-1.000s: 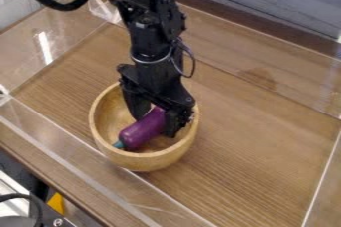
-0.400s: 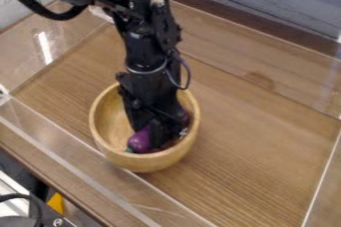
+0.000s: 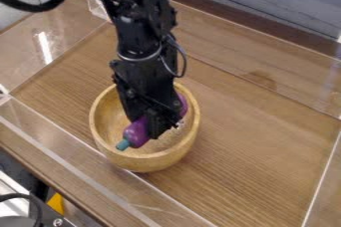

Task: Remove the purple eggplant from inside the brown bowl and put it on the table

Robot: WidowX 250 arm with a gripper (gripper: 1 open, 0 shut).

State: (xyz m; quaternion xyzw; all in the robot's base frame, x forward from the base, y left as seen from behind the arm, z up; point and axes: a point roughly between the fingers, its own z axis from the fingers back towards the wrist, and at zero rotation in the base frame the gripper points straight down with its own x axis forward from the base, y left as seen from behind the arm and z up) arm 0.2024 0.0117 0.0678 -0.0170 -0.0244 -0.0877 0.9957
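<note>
Because the near edge is fenced by a clear acrylic wall [image 3: 80, 186], anything set down has to land inside that boundary, on the table [image 3: 253, 161]. Just beyond the wall sits the brown bowl [image 3: 104, 136], its thick near rim facing the camera and its hollow mostly filled by the arm's black tool. The gripper [image 3: 144, 131] points straight down into the bowl, and its jaws are pinched tight on the purple eggplant [image 3: 136, 131]. The eggplant hangs tilted between them, purple body uppermost and its teal stem tip dipping toward the bowl's near-left inner wall. It looks raised a little off the bowl floor, though whether it is wholly clear of the wood cannot be told. A grip from above suits the job: the bowl's wall blocks any sideways approach, so the way out is upward. To the right and farther back, bare wood-grain tabletop offers open room for the placing step, which I judge comes next.
</note>
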